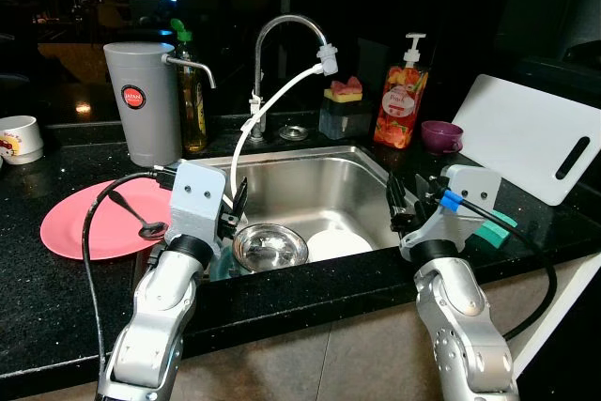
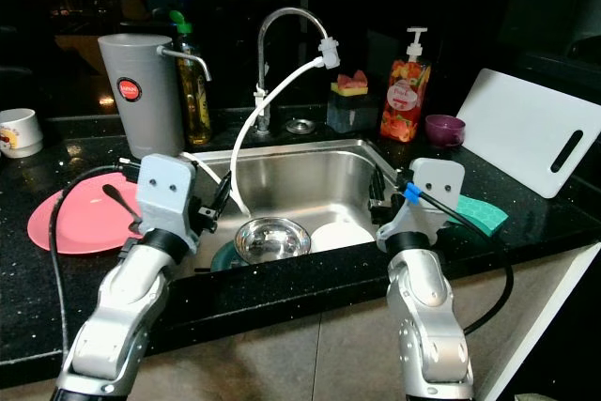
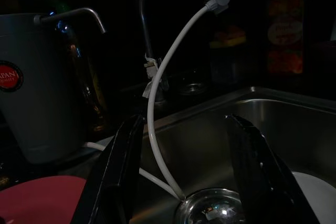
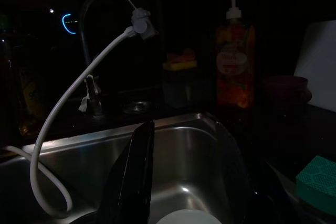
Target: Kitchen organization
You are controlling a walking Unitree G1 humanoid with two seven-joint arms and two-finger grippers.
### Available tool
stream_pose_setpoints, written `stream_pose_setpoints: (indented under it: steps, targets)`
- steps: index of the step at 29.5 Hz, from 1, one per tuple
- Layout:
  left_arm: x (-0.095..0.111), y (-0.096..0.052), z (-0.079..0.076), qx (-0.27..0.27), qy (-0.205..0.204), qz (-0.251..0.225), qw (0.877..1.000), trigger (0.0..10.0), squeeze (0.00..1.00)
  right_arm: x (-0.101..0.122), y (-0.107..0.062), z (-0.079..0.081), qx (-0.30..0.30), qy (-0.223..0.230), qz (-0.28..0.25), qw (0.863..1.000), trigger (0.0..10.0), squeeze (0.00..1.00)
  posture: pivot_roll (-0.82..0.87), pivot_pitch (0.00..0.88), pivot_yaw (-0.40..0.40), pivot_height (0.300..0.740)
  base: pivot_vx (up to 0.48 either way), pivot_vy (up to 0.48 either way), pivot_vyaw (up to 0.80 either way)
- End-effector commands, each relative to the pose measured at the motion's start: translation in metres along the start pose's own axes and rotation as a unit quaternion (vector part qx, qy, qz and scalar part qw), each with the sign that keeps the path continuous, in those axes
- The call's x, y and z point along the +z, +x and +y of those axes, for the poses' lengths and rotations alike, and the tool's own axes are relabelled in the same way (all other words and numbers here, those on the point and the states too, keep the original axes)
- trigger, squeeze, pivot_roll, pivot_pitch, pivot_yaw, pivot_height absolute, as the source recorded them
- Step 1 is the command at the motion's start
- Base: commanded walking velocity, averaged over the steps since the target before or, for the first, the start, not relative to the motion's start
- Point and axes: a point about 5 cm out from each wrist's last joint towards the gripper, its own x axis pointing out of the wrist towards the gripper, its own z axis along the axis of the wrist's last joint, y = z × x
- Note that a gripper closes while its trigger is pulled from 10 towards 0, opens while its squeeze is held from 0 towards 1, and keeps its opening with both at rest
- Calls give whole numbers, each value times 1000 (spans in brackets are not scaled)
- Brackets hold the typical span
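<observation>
A steel bowl and a white plate lie in the steel sink, with a teal dish partly hidden under the bowl. On the counter to the left rests a pink plate with a dark spoon on it. My left gripper hovers open at the sink's left rim, over the bowl; its fingers frame the white hose. My right gripper is open at the sink's right rim, near the white plate, holding nothing.
A faucet with a white hose hangs into the sink. Behind stand a grey dispenser, oil bottle, sponge holder, soap bottle and purple cup. A white cutting board, green sponge and white mug sit at the sides.
</observation>
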Motion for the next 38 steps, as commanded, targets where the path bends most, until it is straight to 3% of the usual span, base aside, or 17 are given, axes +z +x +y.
stream_pose_setpoints:
  steps: [1, 38]
  targets:
    - [2, 2, 0, 0, 2, -6, 1000, 10000, 0, 0, 1, 0, 1, 4, 0, 1000, 10000, 0, 70, 0, -84, 740, 0, 0, 0]
    - [2, 1, 1, 3, 4, -4, 1000, 10000, 0, -1, 1, 0, 0, 6, 1, 1000, 10000, 0, 70, 0, -83, 740, 0, 0, 0]
